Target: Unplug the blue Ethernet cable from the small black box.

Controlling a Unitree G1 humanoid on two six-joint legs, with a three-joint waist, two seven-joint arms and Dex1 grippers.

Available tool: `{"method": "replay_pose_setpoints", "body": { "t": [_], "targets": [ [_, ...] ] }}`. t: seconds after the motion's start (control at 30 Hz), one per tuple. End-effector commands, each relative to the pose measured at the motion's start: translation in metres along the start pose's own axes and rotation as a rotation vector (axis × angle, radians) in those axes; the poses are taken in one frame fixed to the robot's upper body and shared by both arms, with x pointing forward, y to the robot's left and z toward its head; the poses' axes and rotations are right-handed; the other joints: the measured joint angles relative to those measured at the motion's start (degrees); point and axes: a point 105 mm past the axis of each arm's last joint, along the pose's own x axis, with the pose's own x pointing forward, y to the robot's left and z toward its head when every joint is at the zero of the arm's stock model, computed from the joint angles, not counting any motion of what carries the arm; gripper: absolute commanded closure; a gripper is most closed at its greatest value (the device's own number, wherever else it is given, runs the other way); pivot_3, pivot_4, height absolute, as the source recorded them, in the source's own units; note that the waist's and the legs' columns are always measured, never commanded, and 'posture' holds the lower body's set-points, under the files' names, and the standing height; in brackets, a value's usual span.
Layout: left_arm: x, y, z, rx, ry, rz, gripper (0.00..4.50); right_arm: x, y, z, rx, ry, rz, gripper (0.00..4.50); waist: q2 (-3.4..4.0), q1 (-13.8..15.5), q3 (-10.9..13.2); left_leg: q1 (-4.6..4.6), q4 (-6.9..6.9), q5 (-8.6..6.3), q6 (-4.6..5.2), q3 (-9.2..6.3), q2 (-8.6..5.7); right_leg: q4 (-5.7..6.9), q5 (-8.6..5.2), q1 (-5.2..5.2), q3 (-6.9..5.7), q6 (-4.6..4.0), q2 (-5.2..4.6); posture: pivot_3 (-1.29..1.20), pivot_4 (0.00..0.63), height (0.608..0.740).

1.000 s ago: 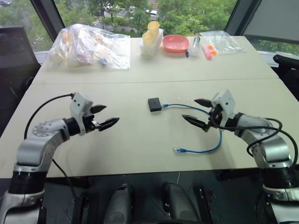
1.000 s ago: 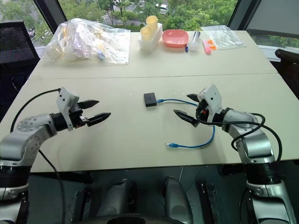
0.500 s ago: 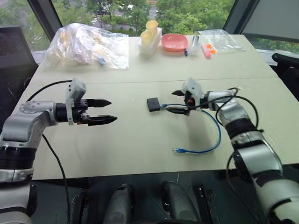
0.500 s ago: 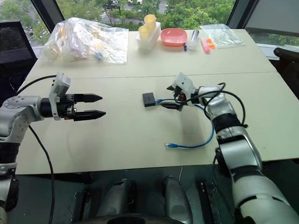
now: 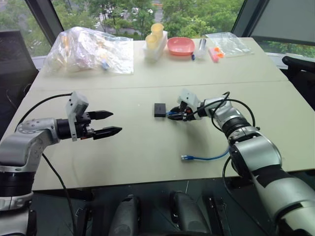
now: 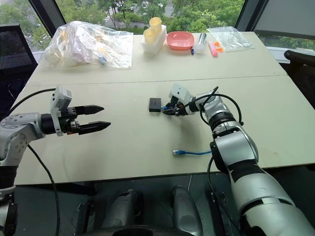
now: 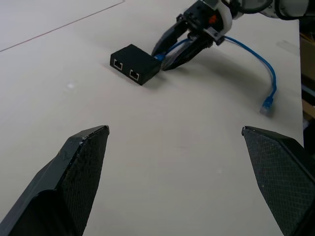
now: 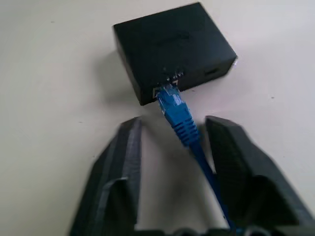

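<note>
Right wrist view: right gripper [image 8: 173, 152] has come in from mid-table since a sec ago, its fingers now narrowed either side of the thin bright-blue Ethernet cable [image 8: 179, 120], w/ small gaps, just behind the plug, still seated in the small flat matte-black box [image 8: 172, 46] on the beige table [image 5: 147, 147]. Right arm stretched fwd-left. Left gripper [image 5: 106, 123] wide open, well apart.

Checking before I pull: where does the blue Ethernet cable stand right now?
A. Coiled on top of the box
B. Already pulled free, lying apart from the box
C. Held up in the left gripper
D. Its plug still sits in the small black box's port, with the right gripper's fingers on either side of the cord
D: the right wrist view shows the blue Ethernet cable plugged into the small black box, with the right gripper straddling the cord just behind the plug.
</note>
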Motion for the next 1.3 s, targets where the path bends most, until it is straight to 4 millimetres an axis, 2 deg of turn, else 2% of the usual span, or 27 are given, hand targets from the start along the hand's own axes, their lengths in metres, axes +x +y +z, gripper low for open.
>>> {"method": "replay_pose_setpoints", "body": {
  "t": [0.03,0.07,0.17,0.2,0.27,0.4,0.5,0.6,0.73,1.07,1.17,1.3],
  "targets": [
    [0.001,0.016,0.019,0.067,-0.042,0.038,0.0,-0.008,-0.013,-0.002,-0.185,0.064,-0.105,4.29,0.0,0.1,0.0,0.0,0.02,0.01,-0.01,0.0,-0.01,0.02,0.0,0.01,0.0,0.0,0.0,0.0,0.15,0.74],
    [0.005,0.02,0.021,0.076,-0.044,0.043,0.0,-0.012,-0.019,0.002,-0.257,0.061,-0.151,4.29,0.0,0.1,0.0,0.0,0.03,0.02,-0.03,-0.03,-0.03,0.03,0.0,0.02,-0.03,0.0,0.0,0.0,0.15,0.74],
    [0.026,0.042,0.031,0.077,-0.098,0.093,0.0,-0.031,-0.037,0.041,-0.573,-0.055,-0.369,4.29,0.01,0.6,0.0,-0.05,0.04,0.04,-0.06,-0.02,-0.09,0.02,0.0,0.0,-0.03,0.01,-0.05,0.0,0.15,0.74],
    [0.034,0.046,0.035,0.042,-0.13,0.089,0.0,-0.036,-0.036,0.05,-0.676,-0.083,-0.398,4.29,0.02,0.8,0.0,-0.1,0.04,0.04,-0.07,0.01,-0.11,-0.01,0.0,-0.05,-0.01,0.02,-0.05,0.0,0.15,0.74],
    [0.05,0.037,0.04,-0.03,-0.17,-0.031,0.0,-0.043,-0.028,0.063,-0.817,-0.139,-0.441,4.29,0.0,0.7,0.0,-0.21,0.02,0.04,-0.07,0.05,-0.16,-0.05,0.1,-0.14,0.01,0.25,-0.09,0.0,0.15,0.74],
    [0.079,0.04,0.058,-0.107,-0.225,-0.133,0.0,-0.063,-0.018,0.082,-0.926,-0.234,-0.557,4.29,-0.02,0.2,0.0,-0.26,-0.12,0.03,-0.05,0.07,-0.14,-0.02,0.12,-0.25,0.02,0.44,-0.03,0.0,0.15,0.74],
    [0.1,0.046,0.079,-0.171,-0.297,-0.145,0.0,-0.072,-0.013,0.084,-0.959,-0.233,-0.61,4.29,-0.03,0.2,0.0,-0.33,-0.12,0.03,-0.04,0.01,-0.14,0.06,0.11,-0.35,-0.02,0.45,0.02,0.0,0.15,0.74],
    [0.114,0.04,0.086,-0.159,-0.276,-0.208,0.0,-0.076,-0.01,0.082,-0.945,-0.228,-0.633,4.29,-0.03,-0.1,0.0,-0.32,-0.09,0.03,-0.04,0.1,-0.14,0.0,0.11,-0.34,0.06,0.45,0.01,0.0,0.15,0.74],
    [0.125,0.036,0.097,-0.178,-0.3,-0.25,0.0,-0.075,-0.007,0.078,-0.961,-0.198,-0.641,4.29,-0.03,0.0,0.0,-0.28,-0.09,0.03,-0.03,0.1,-0.13,0.01,0.11,-0.34,0.09,0.45,0.06,0.0,0.15,0.74],
    [0.152,0.022,0.099,-0.186,-0.304,-0.293,0.0,-0.068,0.002,0.08,-0.976,-0.202,-0.626,4.29,-0.05,0.2,0.0,-0.34,-0.06,0.02,-0.02,0.09,-0.14,-0.02,0.11,-0.33,0.1,0.46,0.03,0.0,0.15,0.74],
    [0.157,0.016,0.1,-0.192,-0.31,-0.325,0.76,-0.068,0.003,0.081,-0.985,-0.205,-0.622,4.36,-0.05,0.2,0.0,-0.34,-0.06,0.02,-0.02,0.08,-0.14,-0.01,0.11,-0.33,0.09,0.46,0.04,0.0,0.15,0.74],
    [0.159,0.015,0.105,-0.198,-0.335,-0.324,2.21,-0.068,0.005,0.08,-0.986,-0.204,-0.617,4.36,-0.05,0.0,0.0,-0.33,-0.06,0.02,-0.02,0.08,-0.14,-0.01,0.11,-0.34,0.09,0.46,0.05,0.0,0.15,0.74]
  ]
}}
